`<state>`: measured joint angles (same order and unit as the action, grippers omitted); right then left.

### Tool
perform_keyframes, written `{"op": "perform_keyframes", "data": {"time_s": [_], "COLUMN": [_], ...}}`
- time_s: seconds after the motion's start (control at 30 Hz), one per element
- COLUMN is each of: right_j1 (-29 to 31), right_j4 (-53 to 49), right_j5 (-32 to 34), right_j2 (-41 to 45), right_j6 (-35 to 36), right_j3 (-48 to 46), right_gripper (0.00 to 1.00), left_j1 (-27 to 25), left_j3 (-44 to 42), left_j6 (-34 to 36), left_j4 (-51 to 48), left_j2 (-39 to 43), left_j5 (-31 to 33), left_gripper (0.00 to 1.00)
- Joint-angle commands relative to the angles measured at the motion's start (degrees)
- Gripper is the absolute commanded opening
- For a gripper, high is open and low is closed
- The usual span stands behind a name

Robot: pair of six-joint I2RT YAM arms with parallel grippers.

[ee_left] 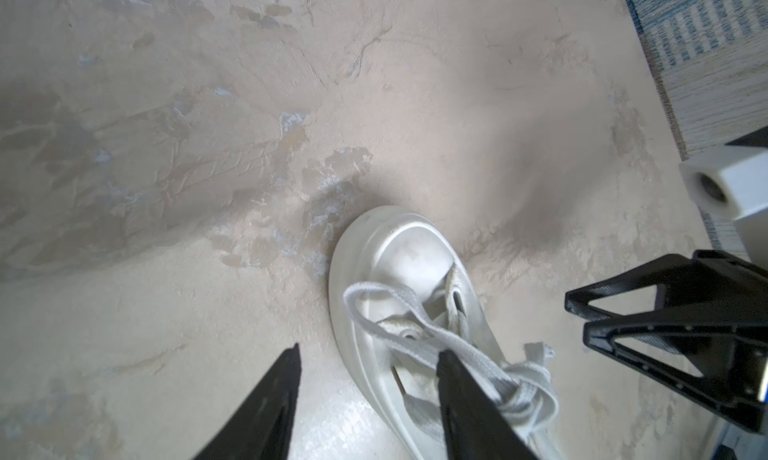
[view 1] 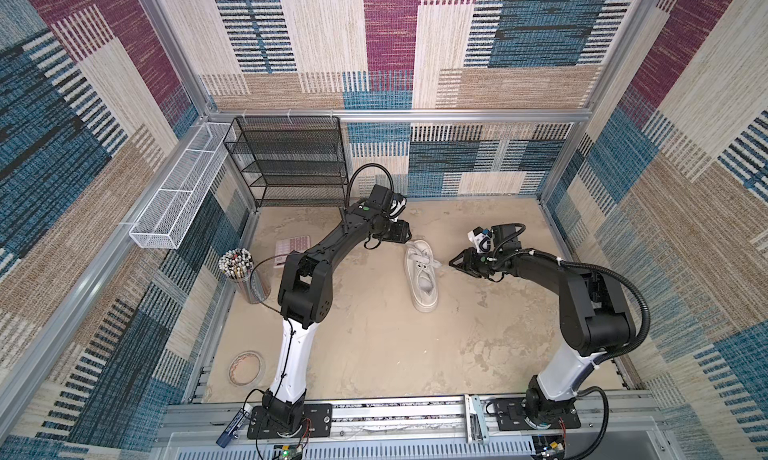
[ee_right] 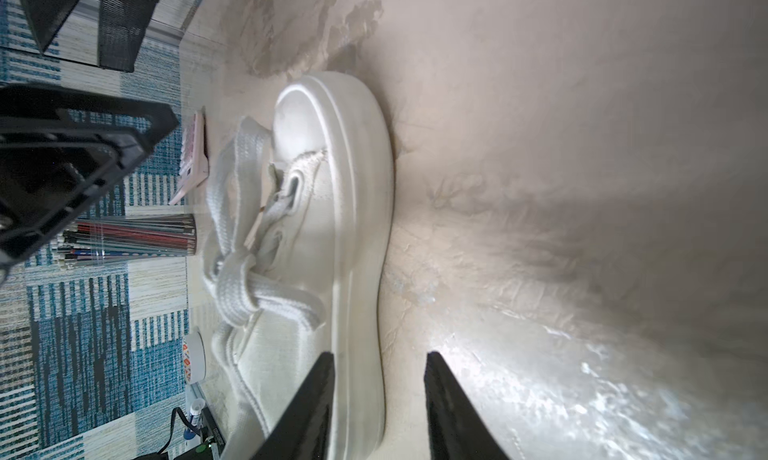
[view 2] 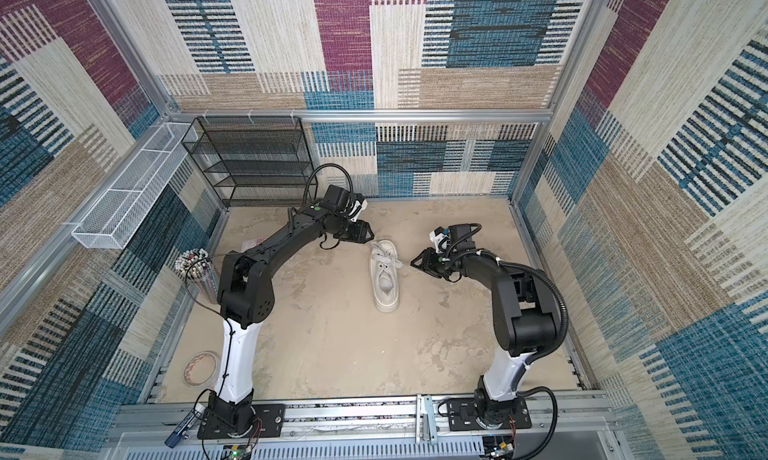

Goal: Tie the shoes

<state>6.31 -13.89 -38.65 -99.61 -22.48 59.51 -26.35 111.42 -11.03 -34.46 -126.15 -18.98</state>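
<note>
White shoe (view 1: 422, 277): lace knot (ee_right: 241, 287) clear only in wrist views; L hand (ee_left: 369, 349), R hand (ee_right: 380, 354) open, empty.

Along the table's (view 1: 374, 345) left: black mesh shelf (view 1: 291, 163), pink calculator (view 1: 293, 246), pencil cup (view 1: 245, 279), tape roll (view 1: 247, 368); a white wire basket (view 1: 174, 200) hangs above.

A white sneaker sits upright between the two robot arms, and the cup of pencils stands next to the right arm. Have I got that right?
Not quite: the cup of pencils stands next to the left arm, not the right arm, as both top views show. The white sneaker does sit upright between the two arms.
</note>
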Motion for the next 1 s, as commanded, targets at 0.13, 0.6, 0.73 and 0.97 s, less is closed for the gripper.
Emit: {"op": "perform_keyframes", "data": {"time_s": [0.13, 0.6, 0.73, 0.97], "right_j1": [2.36, 7.31, 7.35, 7.30], "right_j4": [-1.74, -1.84, -1.47, -0.82], "right_j5": [-2.84, -3.79, -3.98, -4.42], "right_j2": [0.94, -3.40, -4.09, -4.76], "right_j6": [0.05, -1.61, -1.69, -1.95], "right_j3": [4.80, 12.11, 12.50, 12.48], "right_gripper": [0.38, 0.35, 0.35, 0.35], "left_j1": [-0.15, -2.98, -2.98, -3.01], "left_j3": [-15.71, -25.17, -24.93, -27.30], "left_j6": [-7.87, -13.13, -14.01, -14.42], "left_j4": [11.12, 18.89, 19.44, 20.42], "left_j2": [9.28, 9.66, 9.03, 8.89], "left_j5": [-7.51, -11.13, -11.69, -11.26], "left_gripper": [0.37, 0.43, 0.43, 0.47]}}
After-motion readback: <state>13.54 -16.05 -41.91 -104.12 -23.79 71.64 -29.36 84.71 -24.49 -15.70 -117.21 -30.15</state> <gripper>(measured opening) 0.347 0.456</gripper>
